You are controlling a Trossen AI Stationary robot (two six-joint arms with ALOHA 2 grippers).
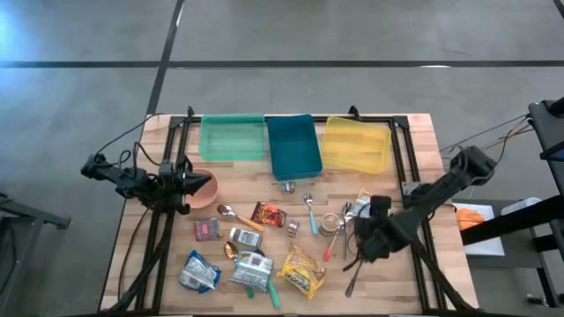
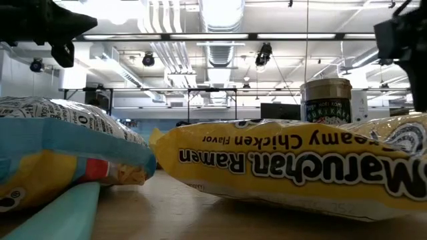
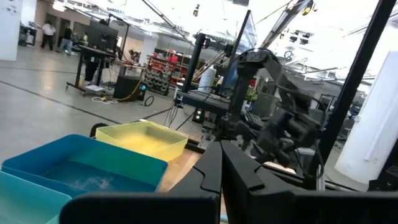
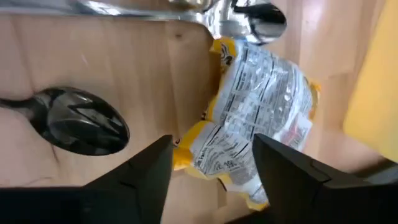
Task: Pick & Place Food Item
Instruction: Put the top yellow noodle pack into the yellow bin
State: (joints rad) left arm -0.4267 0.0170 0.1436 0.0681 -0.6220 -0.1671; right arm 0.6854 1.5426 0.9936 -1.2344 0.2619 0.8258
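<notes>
A wooden table (image 1: 414, 132) under a bright workshop ceiling carries the scene. The right gripper (image 4: 211, 165) hangs low with its fingers (image 4: 146, 171) spread, straddling a small yellow snack packet (image 4: 261, 112) without clasping it; a dark spoon (image 4: 81, 127) lies just beside. The yellow bin (image 1: 357, 145) stands near. The left gripper (image 1: 204, 183) waits clenched and empty beside the pink bowl (image 1: 201, 195).
</notes>
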